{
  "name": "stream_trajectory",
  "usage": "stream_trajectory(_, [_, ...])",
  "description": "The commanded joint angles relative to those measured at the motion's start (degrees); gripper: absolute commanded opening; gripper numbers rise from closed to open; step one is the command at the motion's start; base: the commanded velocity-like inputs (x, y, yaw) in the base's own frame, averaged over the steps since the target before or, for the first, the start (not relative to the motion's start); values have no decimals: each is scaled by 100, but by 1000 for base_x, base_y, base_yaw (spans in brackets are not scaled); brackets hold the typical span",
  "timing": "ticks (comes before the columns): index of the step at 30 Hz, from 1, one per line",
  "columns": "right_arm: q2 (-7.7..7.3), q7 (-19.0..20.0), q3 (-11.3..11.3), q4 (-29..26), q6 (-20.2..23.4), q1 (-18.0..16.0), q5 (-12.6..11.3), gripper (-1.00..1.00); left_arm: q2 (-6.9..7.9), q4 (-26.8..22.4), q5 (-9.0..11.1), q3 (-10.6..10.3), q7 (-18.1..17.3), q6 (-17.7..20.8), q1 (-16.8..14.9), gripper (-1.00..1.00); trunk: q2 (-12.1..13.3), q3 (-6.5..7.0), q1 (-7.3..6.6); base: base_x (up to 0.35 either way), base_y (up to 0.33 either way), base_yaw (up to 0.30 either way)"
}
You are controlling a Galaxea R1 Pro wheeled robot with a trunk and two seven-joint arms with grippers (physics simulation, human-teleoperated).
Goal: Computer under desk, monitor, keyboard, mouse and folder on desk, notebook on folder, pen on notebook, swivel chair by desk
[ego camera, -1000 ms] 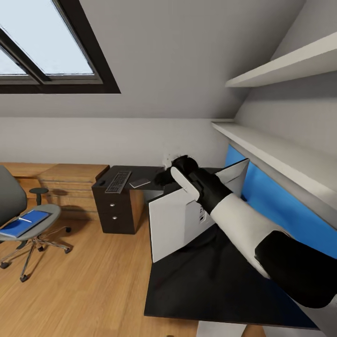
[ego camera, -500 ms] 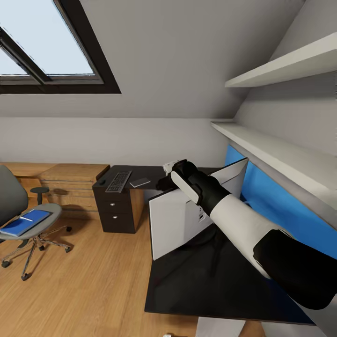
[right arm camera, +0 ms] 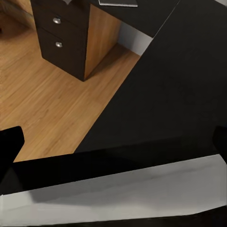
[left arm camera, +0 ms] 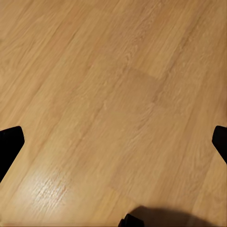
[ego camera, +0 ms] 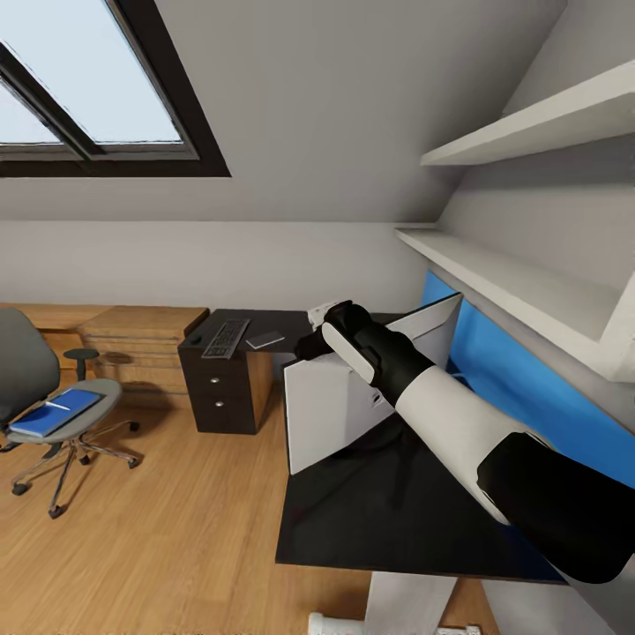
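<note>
- Right gripper (ego camera: 319,328), mid-frame in the head view, sits at the monitor (ego camera: 339,406)'s top edge; its grasp cannot be told. In the right wrist view the fingertips stand wide apart.
- Left fingertips (left arm camera: 9,144) spread over bare floor.
- Since a second ago the monitor has barely shifted on the desk (ego camera: 370,520); the view drifted.
- Folder (ego camera: 55,413) remains on the swivel chair (ego camera: 22,370), lower left.
- No writing legible.

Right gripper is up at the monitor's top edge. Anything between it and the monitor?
Nothing visible. The right gripper sits at the monitor's top edge, which crosses between its fingertips in the wrist view; actual grip unclear. The monitor stands on the desk.
</note>
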Motion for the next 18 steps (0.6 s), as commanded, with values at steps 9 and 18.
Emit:
stream_trajectory(9, [0, -51, 24, 0, 13, -8, -58, 100, -2, -3, 12, -49, 44, -11, -1, 100, -10, -12, 1, -160, 0, 0])
stream_trajectory(18, [0, -51, 34, 0, 11, -8, -57, 100, -2, -3, 12, -49, 44, -12, -1, 100, -10, -12, 1, -103, -2, 0])
